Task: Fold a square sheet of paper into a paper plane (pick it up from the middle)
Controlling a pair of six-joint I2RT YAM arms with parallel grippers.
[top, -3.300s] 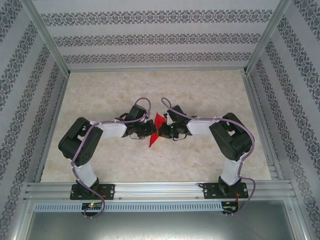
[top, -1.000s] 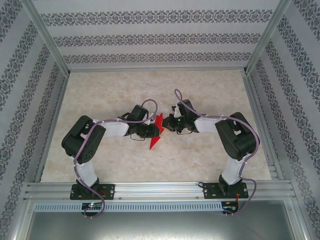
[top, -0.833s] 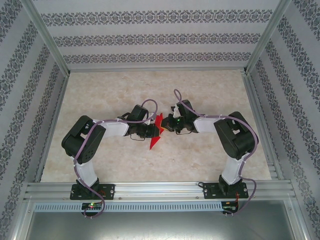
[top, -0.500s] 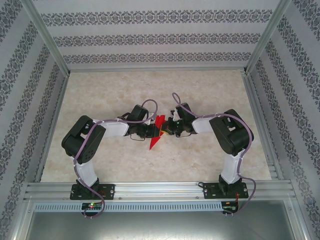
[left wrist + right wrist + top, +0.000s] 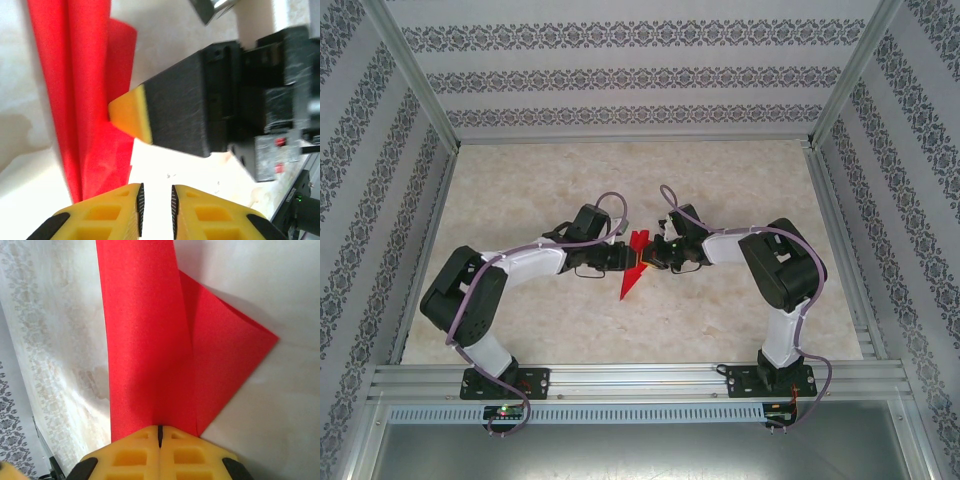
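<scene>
1. Red paper (image 5: 630, 278), folded to a narrow pointed dart, sits between the two tool tips over the surface (image 5: 740, 180). The point trails toward the arm bases and the wide end is up at the tips.
2. Right tool (image 5: 160, 432): jaws fully together, pinching the paper. The folded layers run straight out ahead of its fingertips, with one flap fanning off to the side.
3. Left tool (image 5: 156, 192): jaws a narrow slit apart with nothing in the slit, bare surface showing through. The paper lies off to one side of its fingers (image 5: 120, 210), not between them, so it isn't holding.
4. Change over the last second: the right tool stood apart from the paper, then came in and clamped. The left tool has just cracked open, and the left arm's elbow has swung outward.
5. Read: handover. The hold is now on the right tool alone.
6. For the task: the left tool is free to regrip for the next crease. Nose and centre fold look done but the wings aren't clearly formed, so I'd call it past halfway, not finished.
7. Risk: thin paper on a single pinch can pivot or sag once the left tool backs off. Can't tell whether the dart is lifted or resting on the surface.
</scene>
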